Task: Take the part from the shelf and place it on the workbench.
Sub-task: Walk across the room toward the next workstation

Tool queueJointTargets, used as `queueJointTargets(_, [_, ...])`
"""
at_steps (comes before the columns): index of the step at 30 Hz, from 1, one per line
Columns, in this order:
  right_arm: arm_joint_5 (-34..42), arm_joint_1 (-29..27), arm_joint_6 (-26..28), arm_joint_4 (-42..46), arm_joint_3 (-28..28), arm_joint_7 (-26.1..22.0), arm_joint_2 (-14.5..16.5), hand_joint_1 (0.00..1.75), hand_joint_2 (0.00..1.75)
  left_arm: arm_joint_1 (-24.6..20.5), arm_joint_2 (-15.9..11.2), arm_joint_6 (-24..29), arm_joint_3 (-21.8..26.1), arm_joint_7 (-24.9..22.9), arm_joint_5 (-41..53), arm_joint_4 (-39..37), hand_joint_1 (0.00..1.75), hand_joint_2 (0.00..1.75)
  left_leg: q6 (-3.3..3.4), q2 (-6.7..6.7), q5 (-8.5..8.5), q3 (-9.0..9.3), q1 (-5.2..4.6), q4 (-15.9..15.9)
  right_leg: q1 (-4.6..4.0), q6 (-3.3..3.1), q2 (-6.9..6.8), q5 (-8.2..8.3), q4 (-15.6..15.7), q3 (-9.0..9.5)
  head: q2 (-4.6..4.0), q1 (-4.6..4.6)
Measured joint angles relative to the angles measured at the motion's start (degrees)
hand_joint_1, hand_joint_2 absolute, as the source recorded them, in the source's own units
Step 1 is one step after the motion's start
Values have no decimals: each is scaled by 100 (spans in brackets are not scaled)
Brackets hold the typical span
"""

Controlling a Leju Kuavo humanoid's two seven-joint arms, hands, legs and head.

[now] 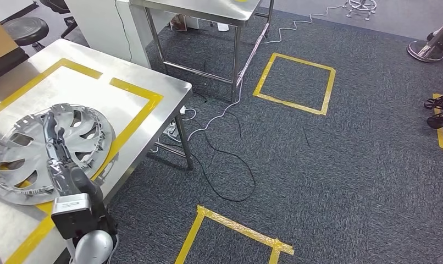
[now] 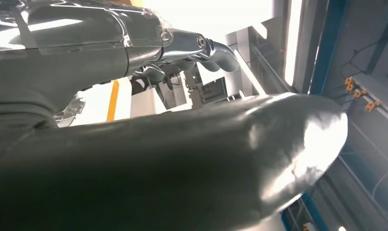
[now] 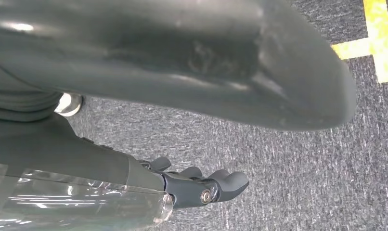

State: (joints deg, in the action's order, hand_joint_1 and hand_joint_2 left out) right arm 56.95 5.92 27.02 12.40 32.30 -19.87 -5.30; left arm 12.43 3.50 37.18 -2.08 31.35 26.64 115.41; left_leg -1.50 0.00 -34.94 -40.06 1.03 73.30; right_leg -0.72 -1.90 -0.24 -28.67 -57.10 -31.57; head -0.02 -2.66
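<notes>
A silver wheel cover (image 1: 49,151) lies flat on the steel desk (image 1: 142,88), inside the yellow tape outline (image 1: 132,122) marked on the desk top. The left hand (image 1: 55,144) reaches over it from the near edge, its dark fingers (image 1: 50,125) stretched above the spokes and not clamping the cover; whether they touch it cannot be told from the head view. In the left wrist view the thick thumb (image 2: 298,144) takes up most of the frame, with the fingers (image 2: 216,50) slightly curled beyond it and nothing visible between them. The right hand (image 3: 201,185) hangs over dark grey carpet (image 3: 288,168), its fingers (image 3: 228,182) curled in a little and holding nothing. Yellow tape squares (image 1: 294,82) mark the carpet, and a black cable (image 1: 230,176) trails across it beside the desk leg (image 1: 186,148).
</notes>
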Motion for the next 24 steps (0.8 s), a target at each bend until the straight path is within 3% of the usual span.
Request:
queueJointTargets(2, [-13, 1, 3, 1, 0, 1, 1, 0, 0, -2, -2, -1, -2, 11, -19, -13, 0, 0, 22, 75, 373, 342, -4, -665, 0, 29, -4, -30, -31, 13, 0, 0])
queueJointTargets(4, [-41, -1, 14, 1, 0, 1, 2, 0, 0, -4, -3, -1, -8, 19, -25, -20, 0, 0, 60, 172, 547, 623, -26, -1230, -18, 84, -13, -77, -97, 0, 0, 4])
queueJointTargets(7, [-80, -6, 35, 1, 1, 2, 4, 0, 0, -3, -9, -1, -23, 23, -25, -25, 0, 0, 137, 141, 544, 665, -47, -1351, -22, 148, -74, -110, -119, -8, 0, 5])
queueJointTargets(9, [-96, -3, 43, 1, 2, 3, 2, 0, 0, -7, -13, -1, -38, 25, -22, -25, 0, 0, 187, 80, 567, 667, -26, -1370, -2, 210, -68, -236, -259, -52, 0, 13])
queueJointTargets(12, [-104, -6, 57, 1, 3, 3, 1, 0, 0, -8, -15, -1, -54, 28, -7, -25, 0, 0, 227, -14, 579, 665, -11, -1378, 51, 312, -12, -746, -1200, -460, 0, 16])
queueJointTargets(13, [-109, -10, 63, 1, 5, 3, 3, 0, 0, -7, -15, -1, -55, 27, 1, -26, 0, 0, 229, -52, 579, 665, -11, -1378, 64, 328, -9, -863, -1524, -616, 0, 16])
queueJointTargets(14, [-115, -12, 69, 1, 7, 4, 5, 0, 0, -6, -16, -2, -57, 26, 9, -26, 0, 0, 229, -94, 579, 666, -12, -1377, 71, 334, -6, -876, -1692, -707, 0, 16])
queueJointTargets(15, [-123, -13, 74, 1, 10, 5, 5, 0, 0, -6, -16, -2, -60, 24, 17, -27, 0, 0, 229, -142, 579, 670, -12, -1377, 75, 331, 4, -778, -1660, -707, 0, 15])
queueJointTargets(16, [-132, -12, 80, 1, 11, 7, 4, 0, 0, -8, -16, -2, -65, 22, 25, -27, 0, 0, 228, -195, 579, 678, -11, -1376, 77, 318, 28, -582, -1405, -600, 0, 15])
queueJointTargets(17, [-143, -11, 86, 1, 13, 7, 2, 0, 0, -9, -16, -1, -74, 21, 32, -27, 0, 0, 223, -249, 578, 687, -7, -1377, 79, 300, 93, -349, -1013, -427, 0, 15])
queueJointTargets(19, [-162, -15, 94, 2, 15, 7, -5, 0, 0, -16, -16, -1, -91, 21, 41, -27, 0, 0, 187, -357, 581, 685, -6, -1371, 80, 256, 271, -86, -329, -112, 0, 15])
queueJointTargets(20, [-166, -11, 96, 2, 17, 7, -8, 0, 0, -18, -16, -1, -97, 21, 43, -27, 0, 0, 156, -411, 590, 672, 4, -1373, 72, 236, 329, -64, -167, -38, 0, 14])
queueJointTargets(22, [-168, 10, 97, 2, 20, 7, -15, 0, 0, -19, -16, -1, -100, 20, 44, -26, 0, 0, 71, -517, 625, 646, 34, -1397, 45, 187, 291, -79, -90, -4, 0, 11])
queueJointTargets(24, [-168, 26, 98, 2, 24, 7, -21, 0, 0, -15, -17, -1, -100, 19, 44, -26, 0, 0, 22, -375, 564, 599, 33, -1329, 38, 115, 179, -30, -9, 33, 0, 4])
